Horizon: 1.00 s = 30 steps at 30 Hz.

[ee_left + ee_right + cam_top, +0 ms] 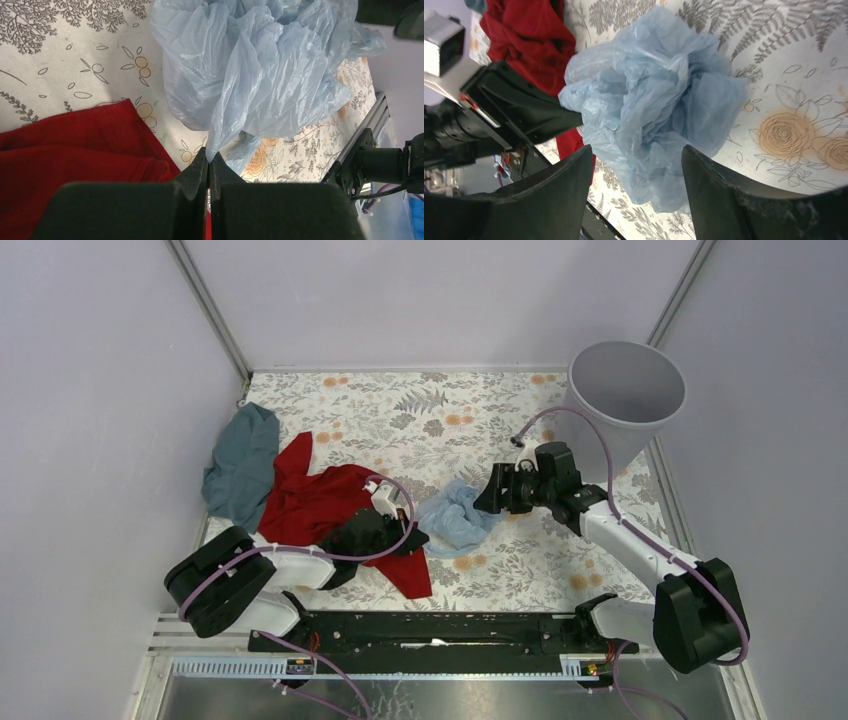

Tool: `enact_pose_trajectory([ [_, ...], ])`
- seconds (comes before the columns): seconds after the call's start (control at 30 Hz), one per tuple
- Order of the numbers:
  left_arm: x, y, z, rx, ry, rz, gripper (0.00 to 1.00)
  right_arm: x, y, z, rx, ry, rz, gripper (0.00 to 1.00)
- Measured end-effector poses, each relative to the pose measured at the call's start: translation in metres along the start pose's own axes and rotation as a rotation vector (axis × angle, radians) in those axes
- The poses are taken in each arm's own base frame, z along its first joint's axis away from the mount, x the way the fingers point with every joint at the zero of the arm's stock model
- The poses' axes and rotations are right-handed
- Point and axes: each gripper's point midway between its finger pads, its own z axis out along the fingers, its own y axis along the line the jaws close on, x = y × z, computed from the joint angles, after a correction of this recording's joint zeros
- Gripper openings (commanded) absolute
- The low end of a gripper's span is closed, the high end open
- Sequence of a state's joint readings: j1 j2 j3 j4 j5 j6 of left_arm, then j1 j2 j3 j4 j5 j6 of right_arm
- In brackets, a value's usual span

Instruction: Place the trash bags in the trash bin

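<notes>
**Left arm.** Note that the left arm reaches from its base at the near left edge, with its forearm low over the red cloth [320,500] and its wrist pointing right toward the table centre. The left gripper [418,538] has its jaws pressed together. In the left wrist view, the left gripper [209,165] pinches a gathered fold at the edge of the trash bag [250,75] between its fingertips. The rest of the film fans out beyond them.

**Right arm.** Observe that the right arm extends from its base at the near right edge, with its forearm running up and left toward the centre. Its wrist is turned left and angled down at the bag. The right gripper [483,504] has its jaws spread. In the right wrist view, the right gripper [636,155] stands with one finger on each side of the crumpled trash bag [649,100]. You cannot tell from this view whether either finger presses the film.

**Task items.** Locate the trash bag [458,515] bunched on the floral table [400,410] near its centre. It lies between the two grippers and just beside the red cloth. The trash bin [590,410] stands at the far right corner with its mouth open upward, well apart from the bag. A teal-grey cloth [240,465] lies at the left edge, touching the red cloth.
</notes>
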State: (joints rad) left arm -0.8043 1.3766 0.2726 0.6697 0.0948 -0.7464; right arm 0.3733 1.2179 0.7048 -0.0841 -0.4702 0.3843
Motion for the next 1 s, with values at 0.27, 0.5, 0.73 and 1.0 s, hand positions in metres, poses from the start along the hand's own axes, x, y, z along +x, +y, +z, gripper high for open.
enact_pose_trajectory([
  [0.27,-0.003,-0.003,0.001,0.013,-0.015,0.0,0.0,0.024,-0.009,0.003,0.078,0.077,-0.014,0.59],
  [0.5,-0.006,-0.005,0.002,0.018,-0.026,-0.008,0.0,0.038,-0.014,-0.004,0.094,0.079,-0.001,0.28],
  [0.73,-0.007,-0.004,0.002,0.013,-0.032,-0.009,0.0,0.044,-0.014,-0.005,0.12,0.092,0.074,0.86],
  [1.0,-0.002,0.001,0.0,0.0,-0.019,-0.013,0.0,-0.019,0.017,-0.046,0.195,-0.104,0.18,1.0],
])
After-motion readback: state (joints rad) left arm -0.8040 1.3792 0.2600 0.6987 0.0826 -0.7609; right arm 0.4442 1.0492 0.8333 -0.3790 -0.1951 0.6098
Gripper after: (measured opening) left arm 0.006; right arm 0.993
